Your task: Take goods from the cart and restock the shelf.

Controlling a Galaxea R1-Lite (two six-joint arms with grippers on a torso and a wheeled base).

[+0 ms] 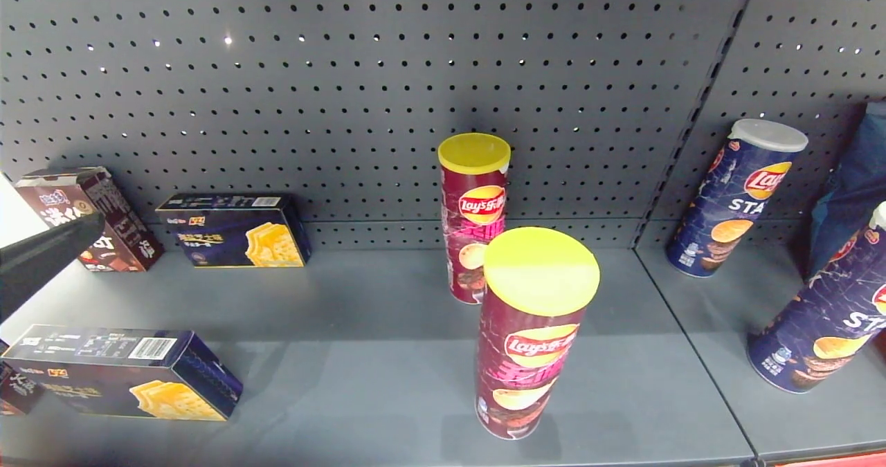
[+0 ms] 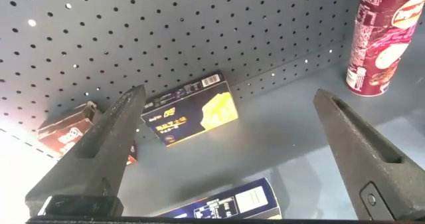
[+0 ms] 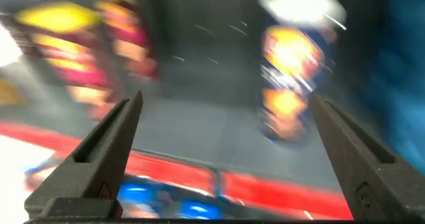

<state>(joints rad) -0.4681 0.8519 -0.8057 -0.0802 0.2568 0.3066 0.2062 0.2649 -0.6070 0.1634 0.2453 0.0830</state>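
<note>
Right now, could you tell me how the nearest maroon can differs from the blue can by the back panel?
The maroon can has a yellow lid, the blue can a grey one. The maroon can stands near the shelf front, the blue can at the back, farther right. Both stand on end.

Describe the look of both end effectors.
The left end effector has two matt dark grey fingers, long wedges tapering to blunt tips, one with a small round screw near its base. The right end effector looks the same, screw included.
</note>
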